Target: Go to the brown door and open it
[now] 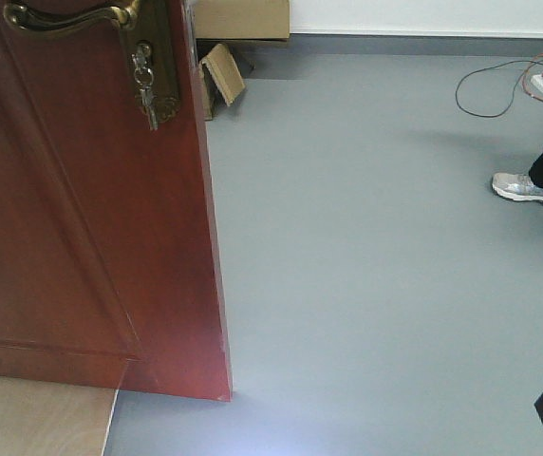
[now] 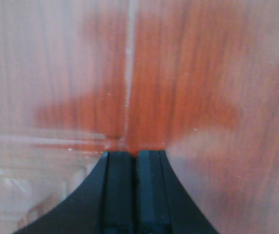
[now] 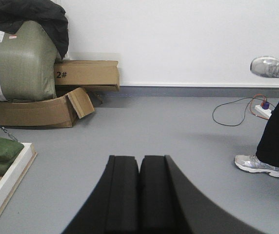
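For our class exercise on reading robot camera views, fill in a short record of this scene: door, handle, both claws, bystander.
door: brown door ajar, free edge over grey floor
handle: brass lever, keys hanging in the lock
left claw: shut, empty, close to the door panel
right claw: shut, empty, facing the open room
bystander: sneaker on the floor at right

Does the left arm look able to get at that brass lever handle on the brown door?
Probably yes. The left gripper, fingers shut, faces the brown wooden door close up, with nothing between. The brass lever handle itself is outside its wrist view.
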